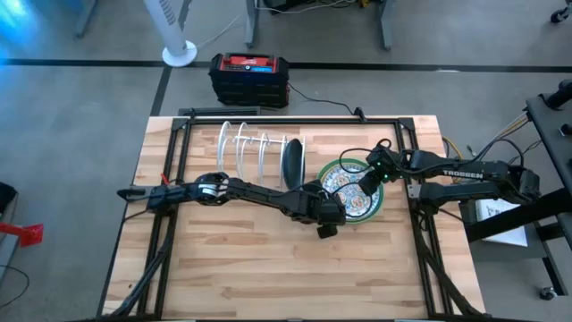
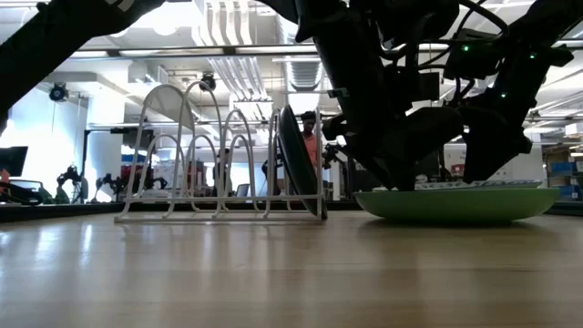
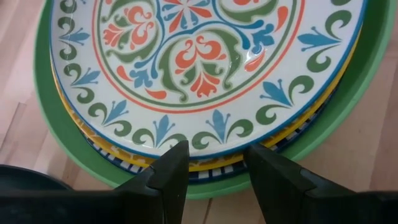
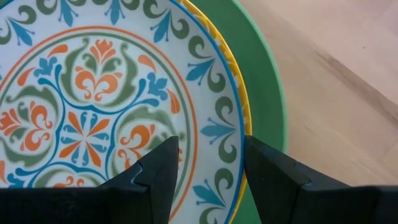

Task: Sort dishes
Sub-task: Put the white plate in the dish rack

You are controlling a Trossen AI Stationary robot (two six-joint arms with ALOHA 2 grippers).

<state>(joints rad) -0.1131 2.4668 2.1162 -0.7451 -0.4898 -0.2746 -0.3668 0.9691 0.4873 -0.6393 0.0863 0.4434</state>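
right of centre in the high view, a stack of round plates sits on the wooden slatted table (image 1: 268, 268): a white plate with an orange, green and blue floral pattern (image 3: 205, 62) on top, a yellow-rimmed plate (image 3: 298, 127) beneath, and a plain light green plate (image 2: 455, 202) at the bottom. a dark teal plate (image 1: 292, 163) stands upright in the white wire rack (image 1: 255, 148), upper centre. the left gripper (image 3: 214, 168) hovers at the stack's edge, fingers apart, grasping nothing. the right gripper (image 4: 208, 165) hangs over the patterned plate, fingers spread, empty.
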